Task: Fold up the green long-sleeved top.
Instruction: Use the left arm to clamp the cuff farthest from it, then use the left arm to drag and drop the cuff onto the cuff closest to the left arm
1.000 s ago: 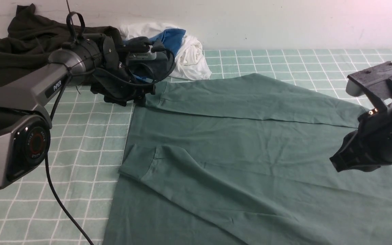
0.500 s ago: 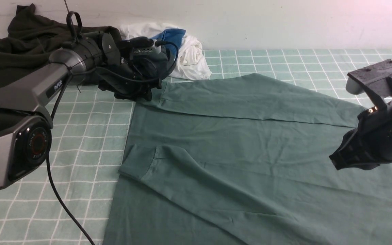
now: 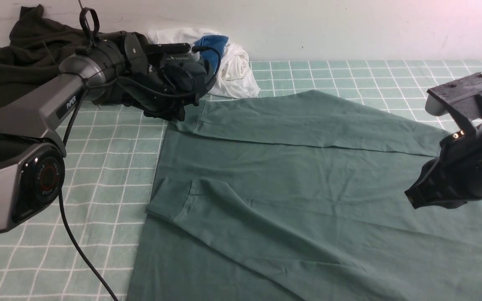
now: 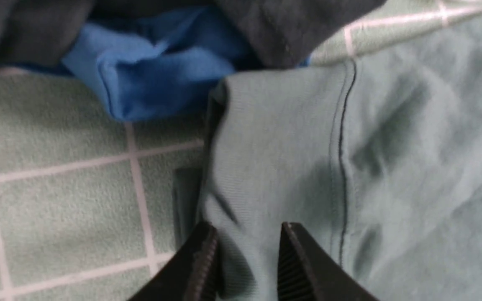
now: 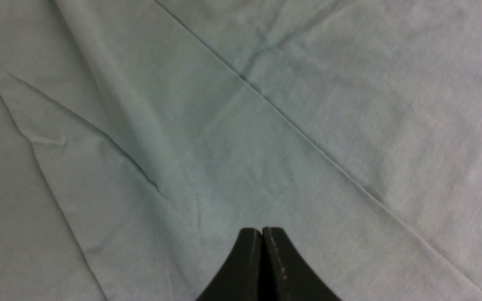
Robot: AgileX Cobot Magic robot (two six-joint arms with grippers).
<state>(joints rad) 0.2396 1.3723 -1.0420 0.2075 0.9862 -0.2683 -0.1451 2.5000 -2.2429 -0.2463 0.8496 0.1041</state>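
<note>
The green long-sleeved top lies spread on the checked cloth, with both sleeves folded across the body. My left gripper is at the cuff of the far sleeve. In the left wrist view the jaws stand narrowly apart with the cuff loose between them, and its edge is raised off the cloth. My right gripper hovers over the top's right side. Its jaws are pressed together and hold nothing above the fabric.
A dark garment is heaped at the back left. A white and blue bundle lies behind the left gripper, and the blue cloth lies close to the cuff. The green checked tablecloth lies bare on the left. A wall runs behind.
My left gripper has moved a little up and to the right at the far sleeve's cuff. The right arm has barely moved.
</note>
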